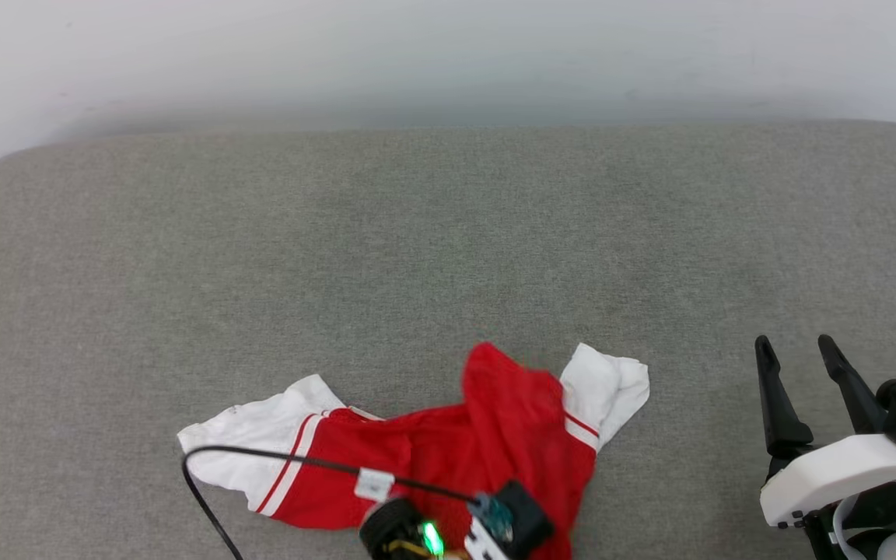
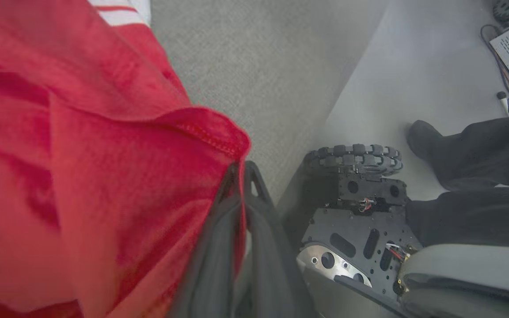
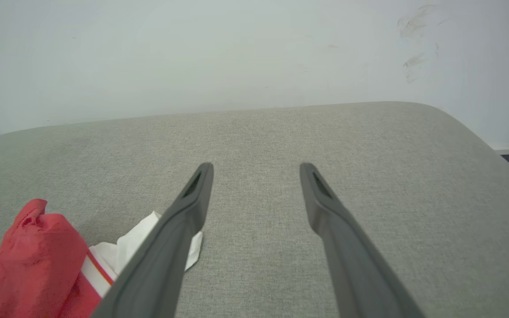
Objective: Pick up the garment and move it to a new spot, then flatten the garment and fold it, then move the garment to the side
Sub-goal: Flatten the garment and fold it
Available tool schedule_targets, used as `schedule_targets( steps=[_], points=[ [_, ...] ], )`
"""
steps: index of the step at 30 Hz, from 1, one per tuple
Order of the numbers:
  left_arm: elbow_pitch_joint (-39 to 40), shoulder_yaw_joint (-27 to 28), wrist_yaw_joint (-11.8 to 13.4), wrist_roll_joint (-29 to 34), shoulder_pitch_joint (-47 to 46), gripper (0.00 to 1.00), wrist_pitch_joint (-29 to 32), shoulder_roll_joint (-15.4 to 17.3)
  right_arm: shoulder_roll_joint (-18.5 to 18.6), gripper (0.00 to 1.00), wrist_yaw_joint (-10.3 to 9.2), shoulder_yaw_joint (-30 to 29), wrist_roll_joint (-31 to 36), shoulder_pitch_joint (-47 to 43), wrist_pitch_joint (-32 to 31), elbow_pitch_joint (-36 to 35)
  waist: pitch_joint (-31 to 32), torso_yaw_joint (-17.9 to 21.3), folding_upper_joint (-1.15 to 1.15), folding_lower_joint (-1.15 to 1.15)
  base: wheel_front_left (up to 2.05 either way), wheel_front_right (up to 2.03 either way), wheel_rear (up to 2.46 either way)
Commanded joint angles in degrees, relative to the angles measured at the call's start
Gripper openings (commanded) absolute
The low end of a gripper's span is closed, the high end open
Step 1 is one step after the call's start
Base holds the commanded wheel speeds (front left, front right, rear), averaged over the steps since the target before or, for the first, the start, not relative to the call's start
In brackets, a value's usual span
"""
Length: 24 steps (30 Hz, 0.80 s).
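Note:
The garment (image 1: 417, 459), red with white sleeves and striped trim, lies crumpled near the front edge of the grey padded table (image 1: 448, 233). One red fold stands raised at its middle. In the left wrist view my left gripper (image 2: 241, 170) is shut on the garment's (image 2: 82, 154) red hem, with the fabric pinched between its dark fingers. That arm's wrist (image 1: 487, 529) hangs over the garment's front part. My right gripper (image 1: 794, 346) stands open to the right of the garment, apart from it, with nothing between its fingers (image 3: 192, 207). The garment (image 3: 38, 256) shows at the right wrist view's lower left.
A black cable (image 1: 261, 455) loops over the garment's left sleeve. Beyond the table's edge stand my wheeled base (image 2: 354, 154) and a person's dark-trousered legs (image 2: 471, 150) on the pale floor. A white wall (image 1: 448, 54) runs behind the table. Bare grey surface stretches behind the garment.

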<state>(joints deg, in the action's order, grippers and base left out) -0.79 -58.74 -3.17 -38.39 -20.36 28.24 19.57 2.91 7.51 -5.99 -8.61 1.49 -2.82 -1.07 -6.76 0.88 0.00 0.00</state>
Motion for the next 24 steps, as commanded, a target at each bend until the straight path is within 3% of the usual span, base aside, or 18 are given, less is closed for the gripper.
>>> schedule_targets(
  steps=[1,8,9,10,19,24],
  points=[
    [-0.37,-0.50,-0.32,-0.08,0.86,0.00,0.46,0.22,-0.05,1.00,-0.04,0.09,-0.18,0.19,-0.02,-0.13,-0.09,-0.15,0.00,0.00,0.00,0.00,0.00],
    [-5.15,-3.06,-1.21,-3.11,4.49,0.00,1.78,-0.94,-0.05,1.00,-0.04,0.69,-0.15,0.51,-0.09,-0.04,-0.28,-0.96,0.00,0.00,0.00,0.00,0.00],
    [-5.61,-2.95,-1.17,-2.82,4.34,0.38,1.04,-1.39,-0.05,1.00,-0.04,0.76,-0.18,0.48,-0.08,0.00,-0.23,-1.05,0.00,0.00,0.00,0.00,0.00],
    [-5.94,-2.74,-0.96,-2.42,4.07,1.00,0.07,-1.83,-0.04,1.00,-0.04,0.65,-0.17,0.39,-0.06,0.04,-0.16,-1.20,0.00,0.00,0.00,0.00,0.00],
    [-3.88,1.15,1.45,3.48,1.73,1.00,-14.85,-3.88,-0.05,1.00,-0.04,0.21,0.39,-1.25,-0.59,0.35,2.67,-2.31,0.00,0.00,0.00,0.00,0.00],
    [-1.33,4.98,4.23,4.93,1.71,1.00,-22.01,-3.77,-0.04,1.00,-0.04,0.01,0.49,-2.10,-1.11,0.03,4.47,-2.52,0.00,0.00,0.00,0.00,0.00]
  ],
)
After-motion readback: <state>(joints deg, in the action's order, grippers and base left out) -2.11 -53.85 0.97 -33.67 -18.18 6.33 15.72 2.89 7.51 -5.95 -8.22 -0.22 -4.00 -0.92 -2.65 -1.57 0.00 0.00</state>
